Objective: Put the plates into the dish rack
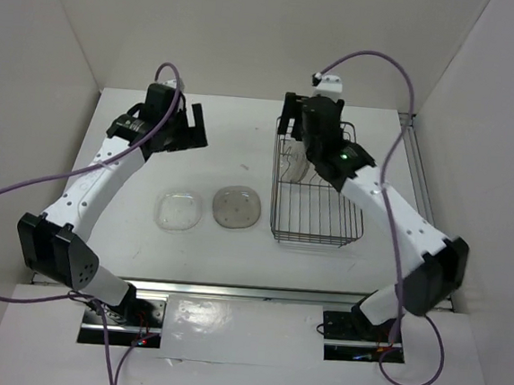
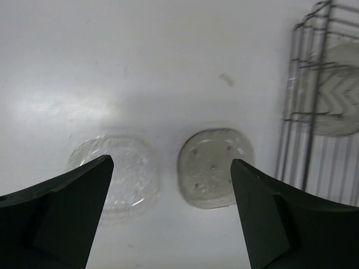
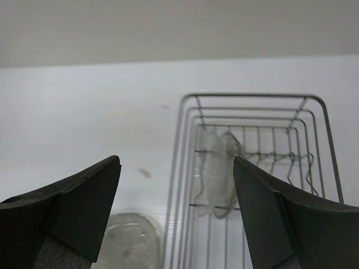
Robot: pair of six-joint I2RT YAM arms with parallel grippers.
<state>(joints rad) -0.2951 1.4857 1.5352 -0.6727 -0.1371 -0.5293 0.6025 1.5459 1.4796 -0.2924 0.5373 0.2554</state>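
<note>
Robot lab test cell: white desk [image 1: 234,145] boxed in by plain white panels [image 1: 253,30], left arm [image 1: 96,178] and right arm [image 1: 399,218] bolted to an aluminium rail [image 1: 248,293], loose purple cables [image 1: 368,53].

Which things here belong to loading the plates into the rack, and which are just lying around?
Job: dish rack, clear plate, speckled tan plate, upright plate in the rack.
Lying about: only a small dark mark on the table.
</note>
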